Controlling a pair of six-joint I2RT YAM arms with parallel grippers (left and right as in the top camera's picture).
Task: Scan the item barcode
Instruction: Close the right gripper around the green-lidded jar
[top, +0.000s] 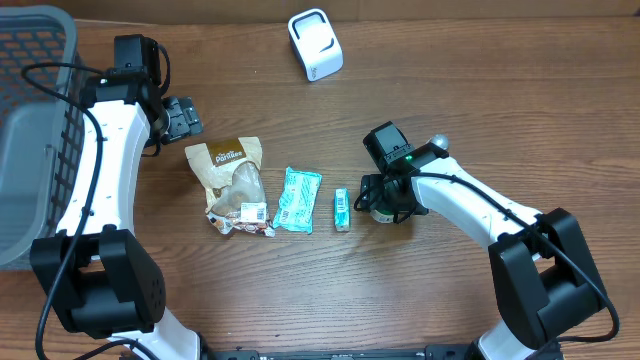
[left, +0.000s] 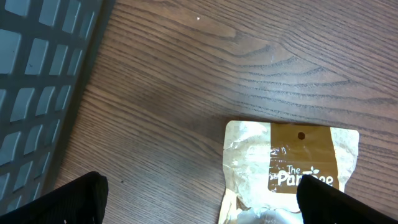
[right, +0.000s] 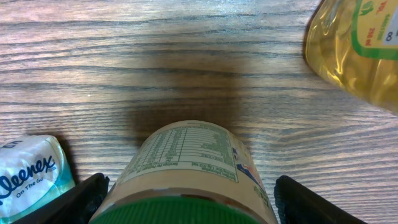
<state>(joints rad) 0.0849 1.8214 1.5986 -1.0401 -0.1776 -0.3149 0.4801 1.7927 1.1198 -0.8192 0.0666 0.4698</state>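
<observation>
**Jar between the right fingers, scanner far off**

Nearest the robot, one green-lidded jar (right: 186, 155) stood on the table (top: 480, 90). The right gripper (top: 385, 208) was spread wide over it, both fingers against its sides. Left of the jar lay one Kleenex pack (top: 342, 210), one teal packet (top: 297, 200) and one brown snack pouch (top: 230, 180). One bottle of yellow liquid (right: 354, 50) showed near the jar. Farther left, the left gripper (top: 185, 118) hung fully spread and empty at the pouch's top edge. One grey basket (top: 50, 60) stood far left of the jar. One white barcode scanner (top: 315, 45) sat farthest beyond it.
</observation>
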